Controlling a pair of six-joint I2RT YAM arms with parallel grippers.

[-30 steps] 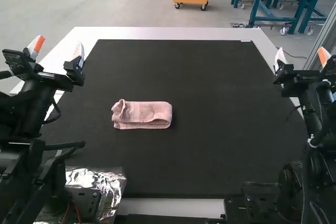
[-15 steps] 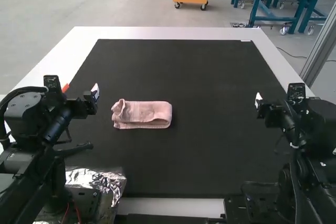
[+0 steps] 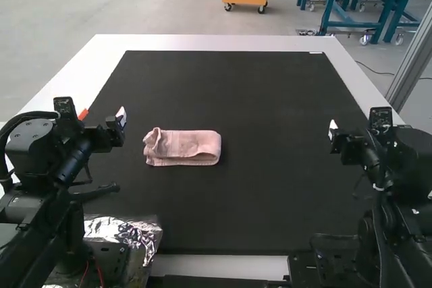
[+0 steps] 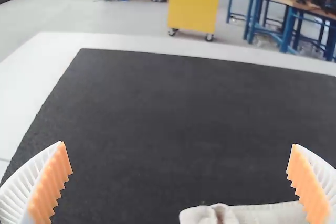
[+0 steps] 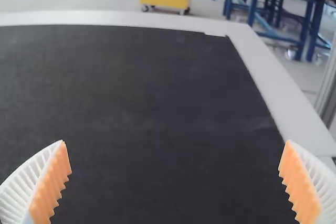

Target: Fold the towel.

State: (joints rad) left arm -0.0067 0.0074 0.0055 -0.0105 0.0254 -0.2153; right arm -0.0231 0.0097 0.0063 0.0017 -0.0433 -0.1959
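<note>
A pale pink towel (image 3: pixel 192 146) lies on a black mat (image 3: pixel 270 187), left of the mat's middle. It is folded into a compact oblong, long side running left to right, with a smooth rounded fold at its right end and looser, gathered layers at its left end. Neither gripper touches it.

Nearer the robot than the towel, and to its left, is a bulky block covered in crinkled silver foil (image 3: pixel 128 231); it may be a box, but the covering hides whatever is inside.

The mat sits on a white table (image 3: pixel 223 42), whose border shows beyond the towel, on both sides, and as a strip on the robot's side. From the towel, the widest stretch of bare mat runs to the right; another broad stretch lies beyond it, and a narrower one to its left.

The left gripper (image 3: pixel 102 114) is to the left of the towel and slightly nearer the robot than it, raised and apart from it. The right gripper (image 3: pixel 334 133) is well to the towel's right. In their wrist views, both have white ribbed fingers (image 4: pixel 26 190) with orange pads (image 4: pixel 51 182) spread wide, released, with nothing between them.
</note>
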